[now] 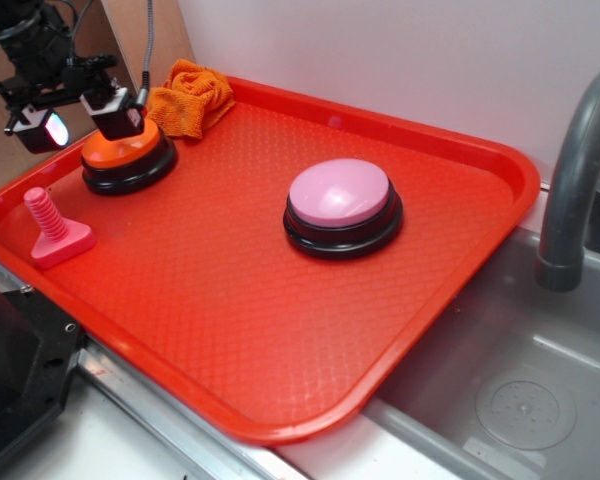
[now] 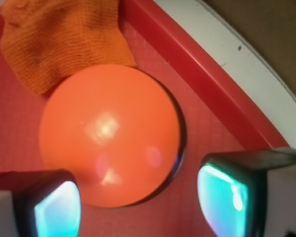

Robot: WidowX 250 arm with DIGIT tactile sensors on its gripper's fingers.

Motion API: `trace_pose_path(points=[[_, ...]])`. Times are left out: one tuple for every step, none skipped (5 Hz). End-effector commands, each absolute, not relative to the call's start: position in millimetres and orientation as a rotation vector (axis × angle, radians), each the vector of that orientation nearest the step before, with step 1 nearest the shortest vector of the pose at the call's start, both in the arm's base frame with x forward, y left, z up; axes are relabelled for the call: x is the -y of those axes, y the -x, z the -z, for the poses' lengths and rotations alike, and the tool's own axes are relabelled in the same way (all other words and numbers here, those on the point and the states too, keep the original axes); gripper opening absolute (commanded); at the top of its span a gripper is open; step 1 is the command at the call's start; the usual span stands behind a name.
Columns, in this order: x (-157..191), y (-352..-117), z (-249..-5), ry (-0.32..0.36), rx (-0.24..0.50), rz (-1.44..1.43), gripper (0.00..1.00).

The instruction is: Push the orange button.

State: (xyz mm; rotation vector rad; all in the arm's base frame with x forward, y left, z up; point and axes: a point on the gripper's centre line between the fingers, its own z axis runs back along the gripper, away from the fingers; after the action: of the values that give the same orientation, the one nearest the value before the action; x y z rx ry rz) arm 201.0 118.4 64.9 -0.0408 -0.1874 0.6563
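Note:
The orange button, a smooth domed top on a black base, stands at the far left corner of the red tray. My gripper is open right over it. One finger sits on or just above the dome and the other hangs off its left side. In the wrist view the orange button fills the middle. My gripper shows two glowing pads spread wide at the bottom, the left one over the button's edge. I cannot tell whether the finger presses on the dome.
A crumpled orange cloth lies just behind the button against the tray's rim. A larger pink-topped button stands mid-tray. A pink threaded peg on a base stands at the tray's left edge. A grey sink and faucet are at the right.

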Motion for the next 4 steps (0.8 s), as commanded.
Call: trace_pose_path(points=[[-141.0,-232.9,-65.6,-0.016,0.21,-0.654,1.0],[-151.0,-243.1,-52.9,-0.031,0.184,-0.648,1.0],[-153.3,-247.6,-40.3,-0.047,0.154,-0.644,1.0],[-144.2,-240.9,-48.2,-0.042,0.209,-0.591,1.0]])
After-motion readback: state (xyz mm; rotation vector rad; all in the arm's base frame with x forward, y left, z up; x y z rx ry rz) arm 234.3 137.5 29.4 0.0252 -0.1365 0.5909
